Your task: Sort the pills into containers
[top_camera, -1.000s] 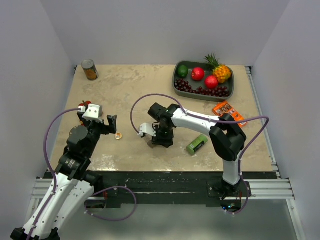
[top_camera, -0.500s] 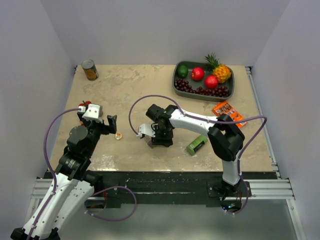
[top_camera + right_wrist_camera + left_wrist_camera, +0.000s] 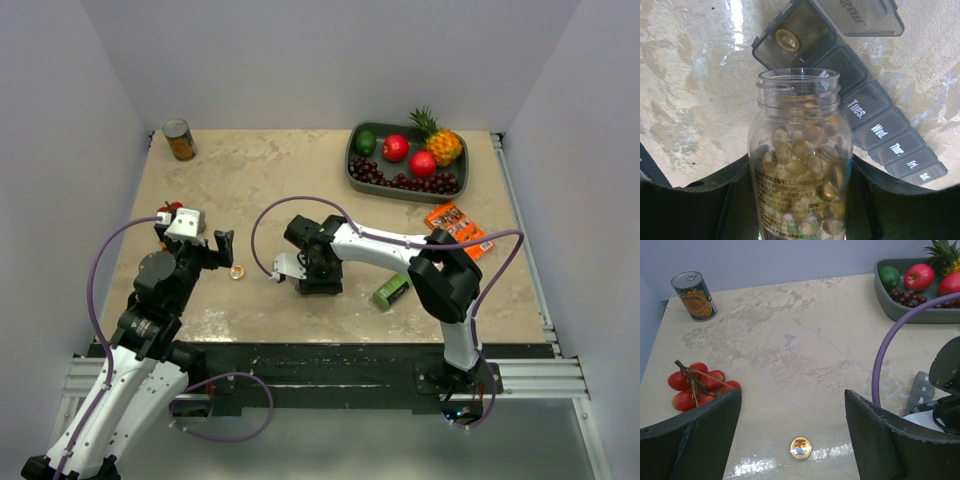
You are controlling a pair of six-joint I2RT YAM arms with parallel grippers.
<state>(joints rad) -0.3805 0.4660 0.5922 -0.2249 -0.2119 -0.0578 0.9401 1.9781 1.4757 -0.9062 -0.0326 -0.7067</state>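
Tues., Wed., Thur., Fri., Sat. on grey organizer lids (image 3: 880,131)

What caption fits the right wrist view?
Right gripper holds an open pill bottle above the grey organizer; its end compartment is open, one pill inside.

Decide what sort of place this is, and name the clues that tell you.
Most likely a robotics test cell, not a home: left arm and right arm mounted at the table edge, plain walls boxing it in, a can and fruit tray as props.
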